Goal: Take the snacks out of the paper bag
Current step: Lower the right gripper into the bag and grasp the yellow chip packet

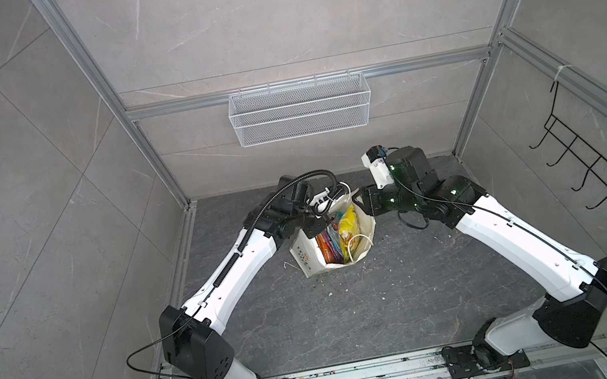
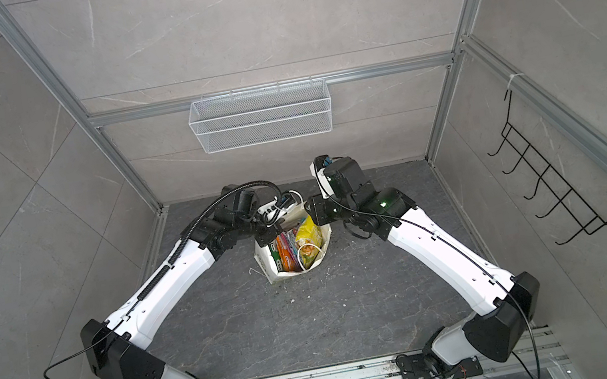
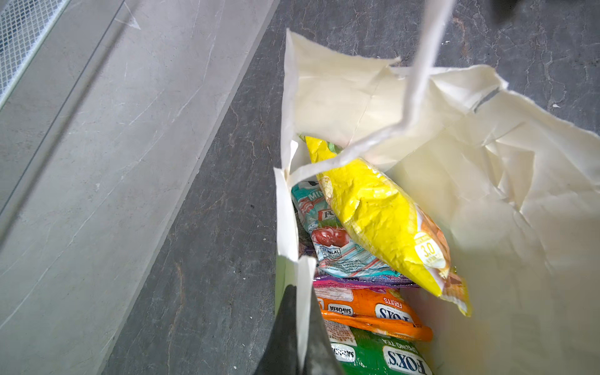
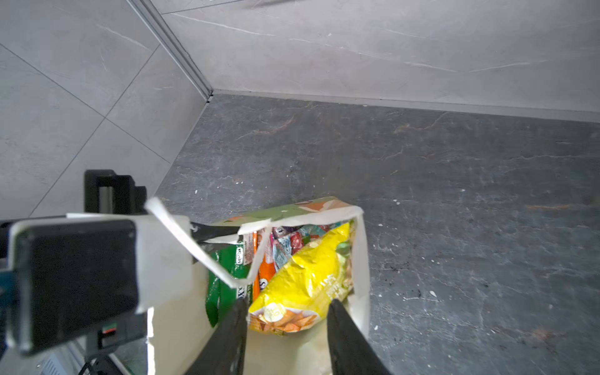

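Note:
The white paper bag (image 1: 306,259) (image 2: 271,266) stands open in the middle of the dark floor. Inside it are the snacks: a yellow chip bag (image 1: 348,225) (image 3: 380,220) (image 4: 308,276) lying over teal (image 3: 328,233), purple (image 3: 357,281), orange (image 3: 367,308) and green (image 3: 383,354) packets. My left gripper (image 1: 313,231) (image 3: 303,292) is shut on the bag's side wall at the rim. Open at the bag's rim, my right gripper (image 1: 358,200) (image 4: 288,303) has both fingers clear of the chip bag. A white cord handle (image 3: 418,74) crosses above.
A white wire-mesh basket (image 1: 300,109) hangs on the back wall above the bag. A black wire hook rack (image 1: 587,182) hangs on the right wall. White crumbs dot the floor (image 1: 356,307). The left wrist's housing (image 4: 74,282) sits close beside my right gripper.

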You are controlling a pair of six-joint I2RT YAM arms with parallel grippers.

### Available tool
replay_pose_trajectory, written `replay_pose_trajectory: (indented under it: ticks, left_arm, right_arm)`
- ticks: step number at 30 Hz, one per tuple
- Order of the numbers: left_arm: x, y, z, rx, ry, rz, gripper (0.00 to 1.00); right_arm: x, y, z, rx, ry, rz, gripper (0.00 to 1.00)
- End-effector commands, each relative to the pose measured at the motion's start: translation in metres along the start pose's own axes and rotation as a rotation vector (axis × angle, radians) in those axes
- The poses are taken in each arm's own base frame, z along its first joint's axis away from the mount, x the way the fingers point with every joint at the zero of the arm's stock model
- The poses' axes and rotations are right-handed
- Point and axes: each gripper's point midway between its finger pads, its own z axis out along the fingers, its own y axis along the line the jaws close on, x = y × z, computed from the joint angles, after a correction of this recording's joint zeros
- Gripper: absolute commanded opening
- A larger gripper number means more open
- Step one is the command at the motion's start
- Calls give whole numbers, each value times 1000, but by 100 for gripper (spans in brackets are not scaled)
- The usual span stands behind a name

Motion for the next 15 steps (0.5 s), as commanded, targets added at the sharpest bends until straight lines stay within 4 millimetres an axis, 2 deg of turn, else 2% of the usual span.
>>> replay_pose_trajectory:
  ticks: [1,6,9,12,15]
  left_arm:
    - [-40,11,-33,-62,-152,28,0]
    - [-41,14,-31,-72,-147,26,0]
    - [-43,13,-31,-67,-153,27,0]
    - [-45,14,-31,-65,-159,28,0]
    - [-47,14,-31,-65,-163,33,0]
  right_arm:
    - [18,15,5,-49,99,-38,36]
    - [34,14,13,7,144,-57,37]
    - [45,7,23,25,145,-28,37]
    - [57,12,35,-19,174,-10,38]
    - [67,12,43,-19,211,5,44]
